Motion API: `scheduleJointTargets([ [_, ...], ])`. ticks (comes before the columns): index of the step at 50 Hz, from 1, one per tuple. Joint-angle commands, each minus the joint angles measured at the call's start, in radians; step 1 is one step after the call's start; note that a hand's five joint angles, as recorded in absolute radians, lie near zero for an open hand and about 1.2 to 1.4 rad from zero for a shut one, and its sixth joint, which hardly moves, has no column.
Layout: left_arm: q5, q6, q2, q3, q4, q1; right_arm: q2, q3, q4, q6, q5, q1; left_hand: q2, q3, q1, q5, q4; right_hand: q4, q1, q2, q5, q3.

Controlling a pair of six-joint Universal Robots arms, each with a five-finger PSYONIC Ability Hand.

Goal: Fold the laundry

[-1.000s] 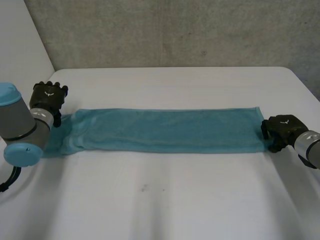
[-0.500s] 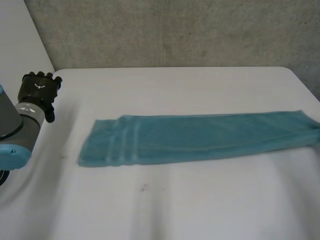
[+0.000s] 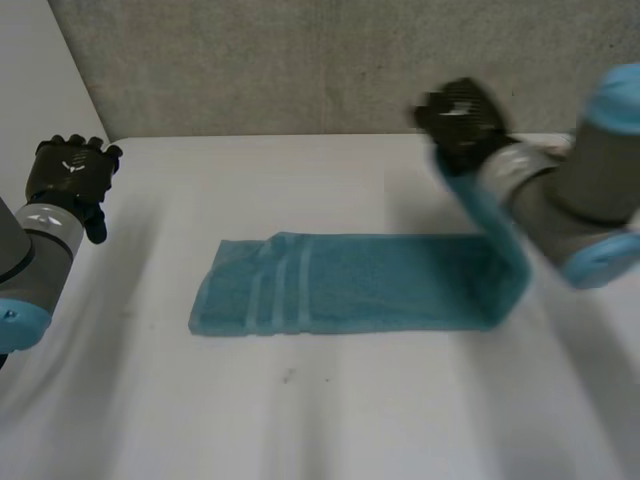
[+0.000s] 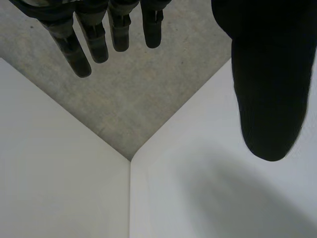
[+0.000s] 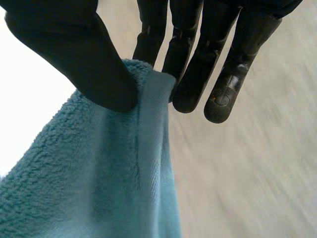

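Note:
A teal towel (image 3: pixel 350 282) lies on the white table (image 3: pixel 300 410), its striped end at the left. My right hand (image 3: pixel 462 118) holds the towel's right end lifted above the table, so the cloth rises in a steep band up to it. In the right wrist view the thumb (image 5: pixel 84 54) pinches the towel's edge (image 5: pixel 99 183) against the fingers (image 5: pixel 193 69). My left hand (image 3: pixel 70 180) hovers at the table's far left corner, well clear of the towel. Its straight fingers (image 4: pixel 99 34) and thumb (image 4: pixel 267 74) hold nothing.
A grey concrete wall (image 3: pixel 330 60) runs behind the table. The table's far left corner (image 4: pixel 131 161) lies under my left hand. Bare table surface stretches in front of the towel.
My right hand pinched the towel's right end, lifted it and carried it leftward over the table. The towel slid right. My left hand rose and drew back left.

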Motion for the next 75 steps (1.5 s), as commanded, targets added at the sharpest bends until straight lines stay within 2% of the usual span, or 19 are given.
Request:
scheduleJointTargets([
  [1,0.001,0.0,0.024,-0.027,0.0,0.002,0.134,-0.091,-0.094,-0.002,-0.047,0.285,0.01,0.008,0.007,0.0,0.01,0.204,0.43,0.213,0.235,0.206],
  [5,0.001,0.0,0.027,-0.039,0.0,0.002,0.258,-0.126,-0.1,-0.002,-0.117,0.395,0.01,0.008,0.007,0.0,0.01,0.204,0.43,0.213,0.235,0.206],
  [13,0.003,0.0,0.027,-0.068,0.0,-0.009,0.426,-0.2,-0.051,-0.012,-0.102,0.466,0.008,0.006,0.004,-0.003,0.007,0.204,0.43,0.213,0.235,0.206],
  [14,0.003,-0.002,0.027,-0.068,0.0,-0.015,0.426,-0.224,-0.045,-0.011,-0.07,0.466,0.008,0.006,0.004,-0.003,0.007,-0.126,0.1,-0.118,-0.095,-0.124],
  [15,0.003,-0.002,0.027,-0.067,0.002,-0.021,0.426,-0.225,-0.044,-0.011,-0.07,0.466,0.005,0.003,0.001,-0.006,0.004,-0.13,0.097,-0.121,-0.098,-0.128],
  [16,0.003,-0.002,0.027,-0.067,0.002,-0.021,0.42,-0.244,-0.038,-0.009,-0.021,0.465,0.005,0.003,0.001,-0.006,0.004,-0.63,-0.403,-0.621,-0.598,-0.628],
  [17,0.004,-0.002,0.027,-0.064,0.005,-0.03,0.42,-0.245,-0.038,-0.009,-0.02,0.465,0.005,0.003,0.001,-0.006,0.004,-0.635,-0.408,-0.626,-0.603,-0.633],
  [18,0.004,-0.002,0.027,-0.064,0.005,-0.03,0.408,-0.263,-0.035,-0.006,0.036,0.46,0.005,0.003,0.001,-0.006,0.004,-1.018,-0.792,-1.009,-0.986,-1.016],
  [22,0.003,-0.005,0.024,-0.041,0.011,-0.078,0.302,-0.249,-0.032,0.024,0.153,0.432,0.005,0.003,0.001,-0.006,0.004,-1.018,-0.792,-1.009,-0.986,-1.016],
  [24,0.003,-0.008,0.023,-0.028,0.012,-0.101,0.255,-0.219,-0.031,0.055,0.162,0.41,0.005,0.003,0.001,-0.006,0.004,-1.018,-0.792,-1.009,-0.986,-1.016],
  [30,0.003,-0.075,0.01,0.028,0.012,-0.211,0.066,-0.007,-0.022,0.197,0.165,0.287,-0.001,-0.003,-0.005,-0.012,-0.001,-1.018,-0.792,-1.009,-0.986,-1.016],
  [41,0.003,-0.18,-0.16,0.123,0.008,-0.366,-0.059,0.329,0.097,0.311,0.132,0.041,0.008,0.006,0.004,-0.003,0.007,-1.018,-0.792,-1.009,-0.986,-1.016],
  [47,-0.003,-0.178,-0.236,0.151,0.006,-0.371,-0.059,0.421,0.087,0.314,0.055,-0.037,0.01,0.008,0.007,0.0,0.01,-0.949,-0.723,-0.94,-0.917,-0.947],
  [55,-0.006,-0.18,-0.243,0.137,0.002,-0.371,-0.053,0.516,0.005,0.313,0.003,-0.102,0.01,0.008,0.007,0.0,0.01,-0.541,-0.315,-0.532,-0.509,-0.539],
  [57,-0.008,-0.18,-0.237,0.131,0.0,-0.371,-0.05,0.527,-0.008,0.308,0.003,-0.123,0.01,0.008,0.007,0.0,0.01,-0.196,0.03,-0.187,-0.165,-0.194],
  [58,-0.008,-0.18,-0.229,0.122,-0.001,-0.369,-0.05,0.527,-0.008,0.308,0.003,-0.123,0.01,0.008,0.007,0.0,0.01,-0.194,0.032,-0.186,-0.163,-0.192],
  [60,-0.008,-0.18,-0.217,0.113,-0.001,-0.365,-0.048,0.526,-0.017,0.308,0.003,-0.146,0.01,0.008,0.007,0.0,0.01,0.203,0.429,0.212,0.234,0.205],
  [69,-0.008,-0.18,-0.096,0.015,-0.003,-0.343,-0.079,0.401,-0.028,0.251,0.015,-0.141,0.005,0.003,0.001,-0.006,0.004,0.204,0.43,0.213,0.235,0.206],
  [75,-0.017,-0.18,0.002,-0.053,-0.003,-0.311,-0.059,0.137,0.061,0.235,0.006,0.06,0.002,0.0,-0.002,-0.009,0.001,0.204,0.43,0.213,0.235,0.206],
])
